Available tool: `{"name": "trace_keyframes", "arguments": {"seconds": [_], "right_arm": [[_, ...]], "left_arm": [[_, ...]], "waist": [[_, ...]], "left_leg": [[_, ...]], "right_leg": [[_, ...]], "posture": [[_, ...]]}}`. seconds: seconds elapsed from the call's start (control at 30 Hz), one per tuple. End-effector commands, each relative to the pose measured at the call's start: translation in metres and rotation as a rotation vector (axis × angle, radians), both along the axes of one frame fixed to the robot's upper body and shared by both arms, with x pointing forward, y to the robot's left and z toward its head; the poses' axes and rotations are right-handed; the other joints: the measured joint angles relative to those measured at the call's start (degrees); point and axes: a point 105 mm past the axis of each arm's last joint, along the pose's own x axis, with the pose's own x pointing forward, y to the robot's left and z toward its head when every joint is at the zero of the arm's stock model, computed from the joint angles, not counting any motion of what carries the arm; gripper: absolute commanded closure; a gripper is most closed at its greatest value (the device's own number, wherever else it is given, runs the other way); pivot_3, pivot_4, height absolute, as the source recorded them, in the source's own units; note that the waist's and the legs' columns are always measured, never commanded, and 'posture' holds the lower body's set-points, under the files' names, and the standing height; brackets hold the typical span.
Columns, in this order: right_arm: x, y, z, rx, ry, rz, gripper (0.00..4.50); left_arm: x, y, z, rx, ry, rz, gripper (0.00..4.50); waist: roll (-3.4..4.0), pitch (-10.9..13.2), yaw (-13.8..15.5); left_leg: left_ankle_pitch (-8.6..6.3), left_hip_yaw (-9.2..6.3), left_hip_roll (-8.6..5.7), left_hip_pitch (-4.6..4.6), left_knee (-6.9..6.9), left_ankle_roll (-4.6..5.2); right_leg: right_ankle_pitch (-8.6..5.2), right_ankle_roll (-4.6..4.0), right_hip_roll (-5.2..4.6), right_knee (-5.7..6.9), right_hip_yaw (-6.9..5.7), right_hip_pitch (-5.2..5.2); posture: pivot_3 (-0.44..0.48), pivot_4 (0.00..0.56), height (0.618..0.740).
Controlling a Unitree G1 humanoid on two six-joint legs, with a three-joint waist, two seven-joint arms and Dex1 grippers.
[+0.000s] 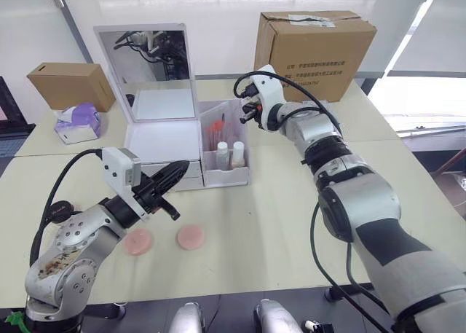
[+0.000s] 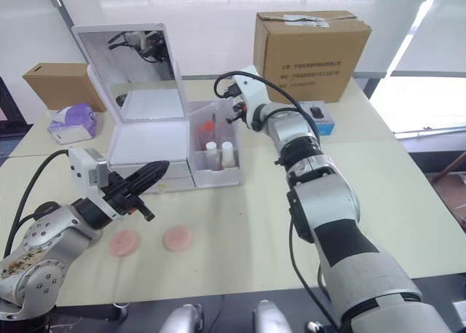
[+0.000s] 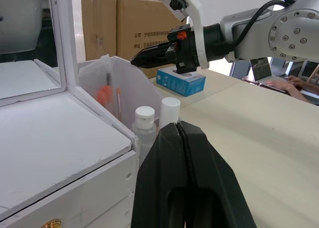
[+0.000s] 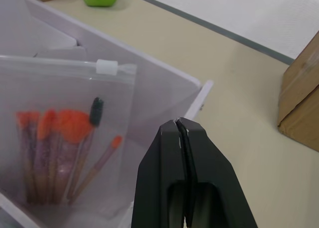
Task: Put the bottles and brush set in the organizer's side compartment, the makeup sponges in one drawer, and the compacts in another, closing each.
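Nearest on the pale worktop (image 1: 277, 224) lie two flat round pink makeup sponges (image 1: 137, 241), side by side and apart. They look soft and very light, so I judge a pinch across the rim suits them best. Just above them hovers the left tool (image 1: 173, 178), fingers pressed together and holding nothing. Beyond stands the white plastic organizer (image 1: 164, 140) with its drawers shut. Its translucent side compartment (image 1: 226, 174) holds two white-capped bottles (image 1: 223, 154) and the clear packet of orange brushes (image 4: 65, 148). Over it hangs the right tool (image 1: 246, 113), also pressed together, empty.

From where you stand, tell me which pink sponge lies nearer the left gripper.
The sponge on your left, just below the left gripper; the other sponge lies farther right.
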Motion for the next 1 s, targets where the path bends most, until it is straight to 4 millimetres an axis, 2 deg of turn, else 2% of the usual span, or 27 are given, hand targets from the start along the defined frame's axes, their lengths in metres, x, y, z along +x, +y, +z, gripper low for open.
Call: {"name": "trace_keyframes", "arguments": {"seconds": [0.03, 0.2, 0.3, 0.37, 0.47, 0.73, 0.87, 1.0], "right_arm": [[-0.003, -0.003, 0.047, 0.076, -0.096, 0.047, 4.45], [-0.023, -0.001, 0.072, 0.125, -0.082, 0.214, 4.45], [-0.046, 0.005, 0.075, 0.132, -0.044, 0.351, 4.45], [-0.058, 0.014, 0.070, 0.105, -0.031, 0.401, 4.45], [-0.056, 0.031, 0.056, 0.021, -0.059, 0.392, 4.45], [-0.047, 0.078, 0.027, 0.011, 0.008, 0.423, 4.45], [-0.036, 0.078, 0.028, 0.017, -0.021, 0.364, 4.45], [-0.032, 0.071, 0.046, 0.060, -0.058, 0.337, 4.45]], "left_arm": [[-0.004, -0.001, 0.011, 0.006, -0.057, -0.004, 4.50], [-0.002, 0.002, 0.011, 0.006, -0.057, 0.005, 4.50], [0.000, 0.004, 0.010, 0.007, -0.054, 0.008, 4.50], [0.002, 0.005, 0.008, 0.007, -0.050, 0.008, 4.50], [0.005, 0.005, 0.009, 0.007, -0.054, 0.007, 4.50], [0.008, 0.012, 0.013, 0.021, -0.067, 0.041, 4.50], [0.006, 0.011, 0.015, 0.021, -0.075, 0.049, 4.50], [0.002, 0.013, 0.015, 0.022, -0.078, 0.070, 4.50]], "waist": [[0.00, 0.0, 0.0], [0.01, 0.0, 0.0], [0.01, 0.0, 0.1], [0.01, 0.0, 0.1], [0.01, 0.0, -0.1], [0.01, 0.0, -0.1], [-0.02, 0.0, 0.1], [-0.03, 0.0, 0.1]], "left_leg": [[0.00, 0.00, 0.00, -0.01, 0.02, 0.00], [0.00, 0.00, 0.00, 0.02, 0.00, 0.00], [0.00, 0.00, 0.00, 0.01, -0.01, 0.00], [0.00, 0.00, 0.00, 0.03, 0.00, 0.00], [0.00, 0.00, 0.00, 0.05, 0.01, 0.00], [0.00, 0.00, 0.00, 0.02, -0.01, 0.00], [0.00, 0.00, 0.00, -0.01, 0.02, -0.01], [0.00, 0.01, -0.01, -0.07, 0.03, -0.01]], "right_leg": [[0.00, 0.00, 0.00, -0.01, 0.00, 0.01], [-0.01, 0.02, 0.00, -0.02, 0.01, 0.02], [-0.01, 0.02, 0.01, -0.01, 0.02, 0.02], [-0.07, 0.11, 0.00, -0.01, 0.00, 0.06], [-0.12, 0.22, 0.01, 0.00, 0.02, 0.04], [0.01, -0.01, 0.06, 0.01, 0.09, -0.02], [0.01, 0.00, 0.04, -0.01, 0.04, 0.01], [0.01, 0.00, 0.01, -0.03, 0.04, 0.03]], "posture": [[0.000, 0.150, 0.740], [0.000, 0.150, 0.740], [0.000, 0.150, 0.740], [0.000, 0.150, 0.740], [0.000, 0.150, 0.740], [0.000, 0.150, 0.740], [0.000, 0.150, 0.740], [0.000, 0.150, 0.740]]}}
